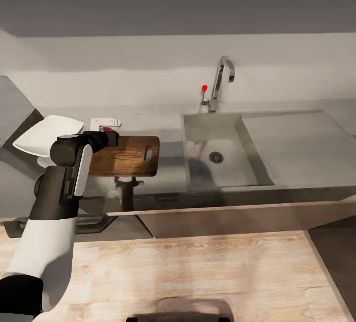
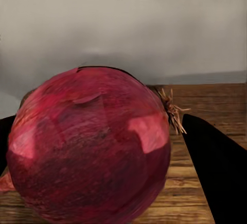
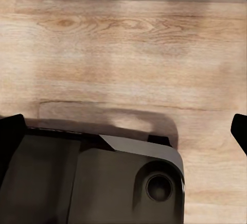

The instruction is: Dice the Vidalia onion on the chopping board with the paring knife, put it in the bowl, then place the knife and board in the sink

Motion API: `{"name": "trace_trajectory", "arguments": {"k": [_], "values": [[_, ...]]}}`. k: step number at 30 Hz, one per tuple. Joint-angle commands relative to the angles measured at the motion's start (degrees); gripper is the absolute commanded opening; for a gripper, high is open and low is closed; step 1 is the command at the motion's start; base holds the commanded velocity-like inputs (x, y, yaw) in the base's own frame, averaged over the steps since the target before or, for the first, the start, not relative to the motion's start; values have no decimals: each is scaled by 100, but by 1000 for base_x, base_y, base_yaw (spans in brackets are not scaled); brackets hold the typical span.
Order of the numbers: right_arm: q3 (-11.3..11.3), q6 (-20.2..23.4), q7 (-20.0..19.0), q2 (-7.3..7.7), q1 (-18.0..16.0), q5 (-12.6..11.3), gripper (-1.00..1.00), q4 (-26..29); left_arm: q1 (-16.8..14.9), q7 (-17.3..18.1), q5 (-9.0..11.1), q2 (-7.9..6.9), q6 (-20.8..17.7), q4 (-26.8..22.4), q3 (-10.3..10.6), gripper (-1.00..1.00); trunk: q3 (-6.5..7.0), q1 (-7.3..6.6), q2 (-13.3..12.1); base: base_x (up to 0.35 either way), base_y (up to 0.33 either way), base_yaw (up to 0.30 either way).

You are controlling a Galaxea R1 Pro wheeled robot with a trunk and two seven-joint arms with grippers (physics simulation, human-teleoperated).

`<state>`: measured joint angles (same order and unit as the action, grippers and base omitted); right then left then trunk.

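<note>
- The onion (image 2: 90, 147), a red-skinned bulb with a dry root tuft, sits between the two dark fingers (image 2: 218, 172) of the left tool (image 1: 110, 139), low over the wooden chopping board (image 1: 129, 156). The tool appears to be pinching it; whether the onion touches the board cannot be told.
- In the head view the board lies on the light grey bench (image 1: 170, 161), just beside the sink (image 1: 225, 156) on its left, with the white bowl (image 1: 49, 134) near the bench's left end.
- The onion shows red at the left tool, partly hidden by the arm.
- The basin is bare around its drain, so the step in hand is judged to be setting the onion on the board.
- Next, the left tool needs to release the onion, then fetch the knife.
- The left arm is raised, elbow bent, forearm reaching forward over the board's left end.
- The right tool (image 3: 123, 131) points down at the wooden floor (image 3: 128, 54), fingers spread wide, holding nothing.
</note>
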<state>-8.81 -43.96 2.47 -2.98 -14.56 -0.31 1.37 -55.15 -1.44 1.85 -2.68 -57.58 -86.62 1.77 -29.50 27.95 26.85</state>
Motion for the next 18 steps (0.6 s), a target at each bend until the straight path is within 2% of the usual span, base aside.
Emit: {"name": "trace_trajectory", "arguments": {"k": [1, 10, 18], "values": [[-33, -17, 26, -1, -3, -4, 100, -5, -4, -14, 17, -5, -25, -2, 8, -100, 2, 3, 8, 35, 0, 0], [-33, -17, 26, -1, -3, -4, 100, -5, -4, -14, 25, -5, -25, 99, 8, -100, 75, 3, 8, 9, 0, 0], [-33, -17, 26, -1, -3, -4, 100, -5, -4, -14, 25, -11, -22, 332, 8, -100, 85, 3, 8, 0, 0, 0]]}}
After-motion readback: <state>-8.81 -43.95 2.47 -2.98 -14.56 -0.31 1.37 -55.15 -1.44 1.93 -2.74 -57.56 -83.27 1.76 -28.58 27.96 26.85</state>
